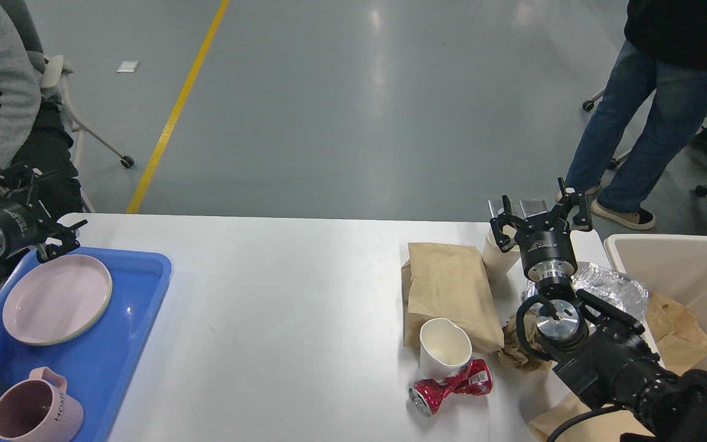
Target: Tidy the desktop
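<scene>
The white desktop [280, 294] spans the view. On its right side lie a brown paper bag [448, 291], a white paper cup [444, 347] standing upright, a crushed red can [450, 387], crumpled brown paper [513, 350] and a foil tray [611, 285]. Another paper cup [496, 255] stands behind the bag. My right gripper [540, 212] is open and empty, above that far cup near the table's far edge. My left gripper [37, 205] is open and empty at the far left, just past the blue tray's far corner.
A blue tray [126, 325] at the left holds a pink plate [56, 298] and a pink mug [31, 414]. A cream bin [691, 276] with brown paper inside stands at the right. A seated person [3, 116] is at far left; a standing person [654, 116] is at far right.
</scene>
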